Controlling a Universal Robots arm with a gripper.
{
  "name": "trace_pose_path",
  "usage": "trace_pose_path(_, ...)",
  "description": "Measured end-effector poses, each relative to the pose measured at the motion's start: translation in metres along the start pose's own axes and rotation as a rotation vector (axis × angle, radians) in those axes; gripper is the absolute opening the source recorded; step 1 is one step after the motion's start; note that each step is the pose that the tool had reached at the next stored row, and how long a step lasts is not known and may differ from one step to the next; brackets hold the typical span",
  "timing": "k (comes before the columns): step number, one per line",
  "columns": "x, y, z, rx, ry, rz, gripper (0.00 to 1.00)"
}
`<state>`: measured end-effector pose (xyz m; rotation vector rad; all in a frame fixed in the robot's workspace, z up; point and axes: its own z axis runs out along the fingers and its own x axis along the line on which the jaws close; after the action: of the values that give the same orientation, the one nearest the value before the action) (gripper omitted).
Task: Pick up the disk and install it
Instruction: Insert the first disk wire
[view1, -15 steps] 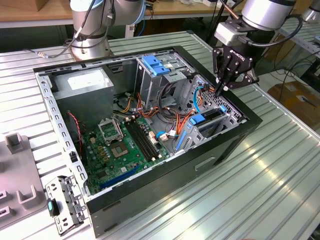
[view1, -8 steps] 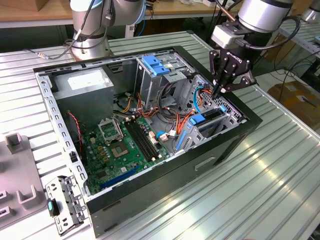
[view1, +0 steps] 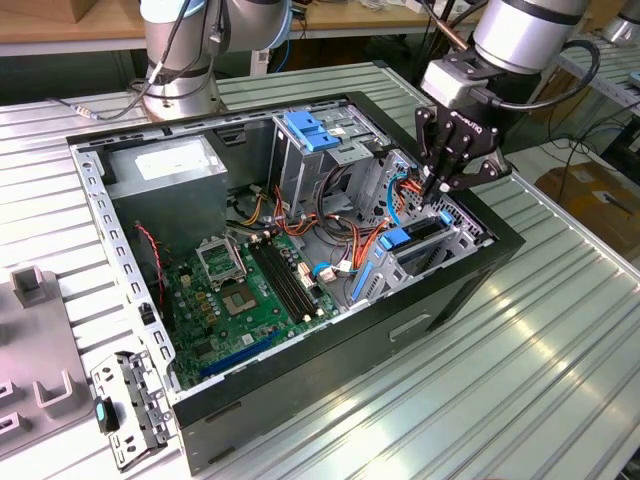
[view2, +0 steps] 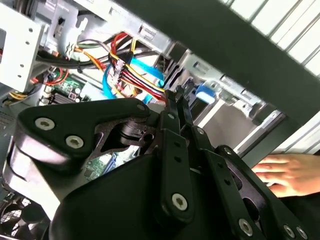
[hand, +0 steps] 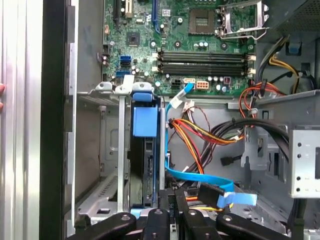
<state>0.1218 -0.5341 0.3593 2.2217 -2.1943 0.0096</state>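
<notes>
A: Step in hand?

B: Seating, by the look of it. Already down in the drive cage (view1: 470, 236), the disk (view1: 422, 233), at the exterior view's right end of the open computer case (view1: 400, 322). Stood on edge in the first wrist view, blue rail tab on top (hand: 148, 170).

A: And the pincer (view1: 437, 186)?

B: Poised just above the cage, fingers nearly together, most likely clamped on something. Same in the second wrist view (view2: 176, 97): tips nearly shut, pointing into the bay. Cannot tell whether touching the disk.

A: Fully home?

B: Hard to judge. Looks close. Calls for a straight, gentle press along the rails, kept off the blue ribbon cable (hand: 200, 180) just beside the bay.

A: Anything to watch?

B: A person's hand (view2: 287, 172) resting outside the case wall, near the pincer.

A: Surface?

B: Ribbed metal tabletop (view1: 520, 400). Nearest, at the exterior view's left, a grey fixture (view1: 30, 340) and a loose metal bracket (view1: 125, 405). Then the motherboard (view1: 250, 290), flat on the case floor. Further in, the grey power-supply box (view1: 165, 165).

A: Beyond?

B: Base of a second arm (view1: 180, 90) on the far edge. Behind, a wooden bench (view1: 60, 30). Workshop clutter past the exterior view's right.
</notes>
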Motion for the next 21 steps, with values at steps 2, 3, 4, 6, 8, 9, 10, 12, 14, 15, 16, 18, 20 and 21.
trace_pose_path(2,0.0013,0.0022,0.0006,0.0015,-0.0009,0.0,0.16)
trace_pose_path(3,0.0026,0.0022,0.0009,0.0015,-0.001,0.0,0.16)
trace_pose_path(4,0.005,0.0023,0.0014,0.0015,-0.001,0.0,0.16)
trace_pose_path(6,0.0079,0.0024,0.0022,0.0015,-0.0009,0.0,0.16)
trace_pose_path(8,0.0086,0.0033,0.0043,0.0015,-0.0012,0.0,0.16)
trace_pose_path(9,0.0087,0.0035,0.0053,0.0015,-0.001,0.005,0.16)
trace_pose_path(10,0.0086,0.0036,0.0061,0.0014,-0.0012,0.012,0.16)
trace_pose_path(12,0.0089,0.0036,0.0071,0.0011,-0.0011,0.022,0.16)
trace_pose_path(14,0.0106,0.0046,0.0075,0.0011,-0.0011,0.024,0.16)
trace_pose_path(15,0.0117,0.0054,0.0076,0.0011,-0.001,0.024,0.16)
trace_pose_path(16,0.0124,0.006,0.0078,0.0011,-0.0011,0.024,0.16)
trace_pose_path(18,0.0142,0.007,0.0087,0.0011,-0.0013,0.023,0.16)
trace_pose_path(20,0.0157,0.0071,0.0094,0.0011,-0.0011,0.023,0.16)
trace_pose_path(21,0.0164,0.0071,0.0097,0.0011,-0.0011,0.023,0.16)
